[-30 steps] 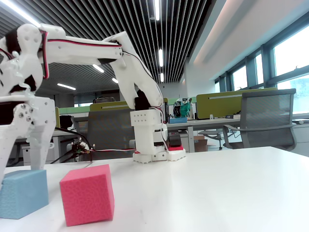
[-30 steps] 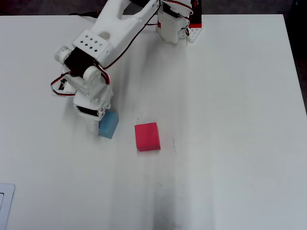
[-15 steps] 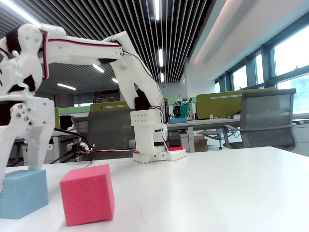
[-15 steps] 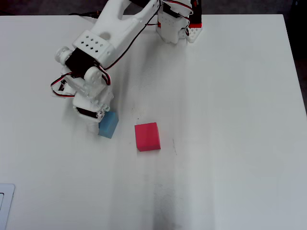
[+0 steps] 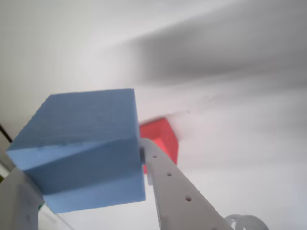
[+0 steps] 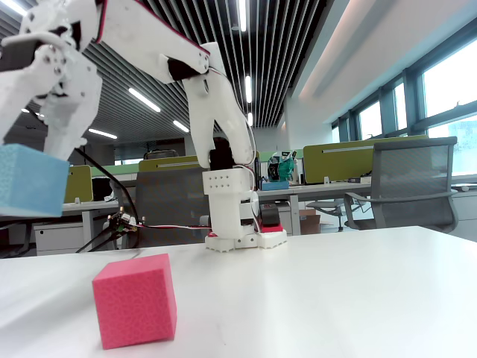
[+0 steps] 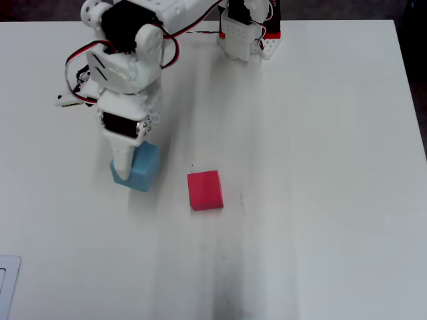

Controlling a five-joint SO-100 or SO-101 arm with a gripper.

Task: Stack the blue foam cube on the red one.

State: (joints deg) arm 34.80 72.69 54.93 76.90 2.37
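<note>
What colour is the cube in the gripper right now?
Light sky-blue; the blue foam cube shows best in the wrist view.

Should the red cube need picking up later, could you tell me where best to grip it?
Grip the red cube across two opposite side faces, coming straight down from above. It sits flat and alone on the table, faces plain and parallel, all sides clear. The gripper currently holds the blue foam cube.
</note>
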